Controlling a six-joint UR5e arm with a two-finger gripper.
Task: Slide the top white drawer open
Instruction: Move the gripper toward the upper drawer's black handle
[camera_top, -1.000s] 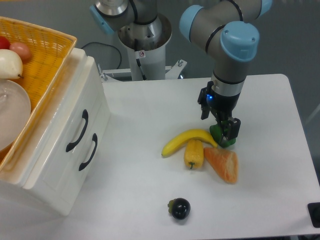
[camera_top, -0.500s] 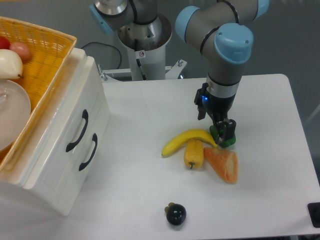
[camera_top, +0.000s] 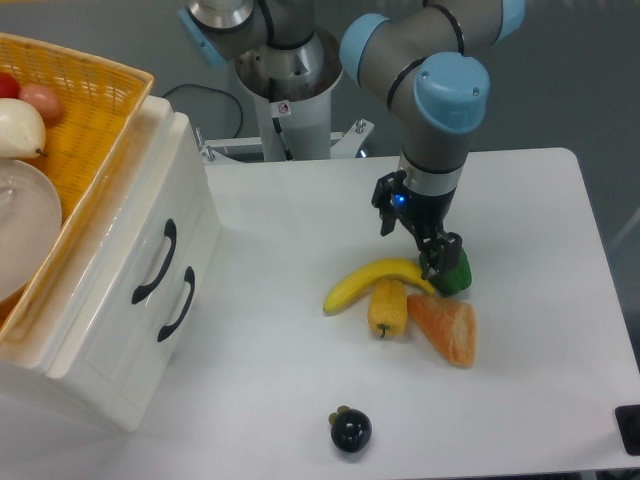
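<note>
We swing our gripper (camera_top: 441, 264), jaws' state unclear, sideways to hook the top white drawer handle squarely

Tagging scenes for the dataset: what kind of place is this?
Most likely a robotics lab bench, not a home kitchen: a grey and blue jointed robot arm stands on a pedestal behind a plain white table, which holds a small glossy white two-drawer cabinet and toy-like food such as a yellow banana.
</note>
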